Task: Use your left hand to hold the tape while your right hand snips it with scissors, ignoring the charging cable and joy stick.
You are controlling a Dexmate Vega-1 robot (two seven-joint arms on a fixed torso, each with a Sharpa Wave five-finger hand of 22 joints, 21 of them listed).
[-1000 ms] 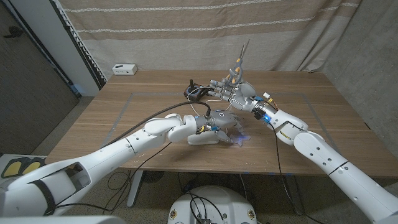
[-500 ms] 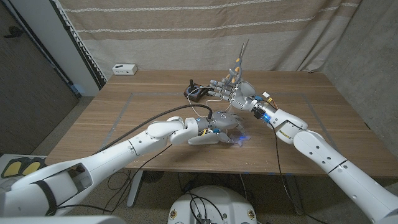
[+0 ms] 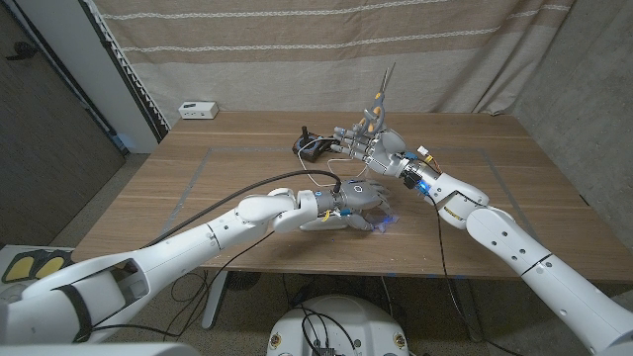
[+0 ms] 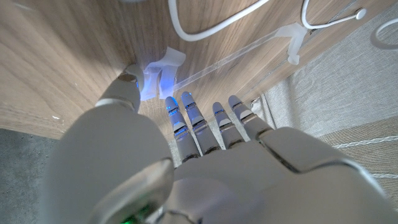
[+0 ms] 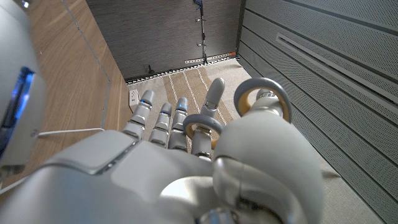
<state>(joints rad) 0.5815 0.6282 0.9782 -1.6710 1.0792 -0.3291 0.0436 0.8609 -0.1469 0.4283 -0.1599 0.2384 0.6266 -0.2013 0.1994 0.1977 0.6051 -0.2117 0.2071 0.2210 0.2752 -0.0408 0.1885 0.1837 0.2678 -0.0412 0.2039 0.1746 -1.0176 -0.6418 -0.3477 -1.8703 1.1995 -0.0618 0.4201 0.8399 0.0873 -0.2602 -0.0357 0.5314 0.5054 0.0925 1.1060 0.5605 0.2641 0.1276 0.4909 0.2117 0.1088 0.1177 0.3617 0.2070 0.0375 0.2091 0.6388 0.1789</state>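
- while my left hand [image 3: 356,201] hovers low over the near middle of the table [image 3: 178,188], its fingers are spread and reaching forward; in the left wrist view the thumb tip sits right at the raised end of the tape [image 4: 163,65], but i cannot tell whether anything is pinched yet.
- from that end the tape runs as a clear strip across the wood to a second raised tab, with the white charging cable [image 4: 205,28] looping just beside it; i leave that cable alone.
- further back, the dark joy stick [image 3: 308,144] sits near the cable's far end, also not mine to touch.
- over on the right, my right hand [image 3: 373,145] is raised above the table and holds the scissors [image 3: 379,97], fingers through the loops, blades pointing up and away from the tape.
- as i judge it, the step in hand is securing the tape; the cut has not begun.
- next i would need to close thumb and finger on the tape's end, lift it taut, then bring the scissors down with blades parted across the strip, clear of the cable.
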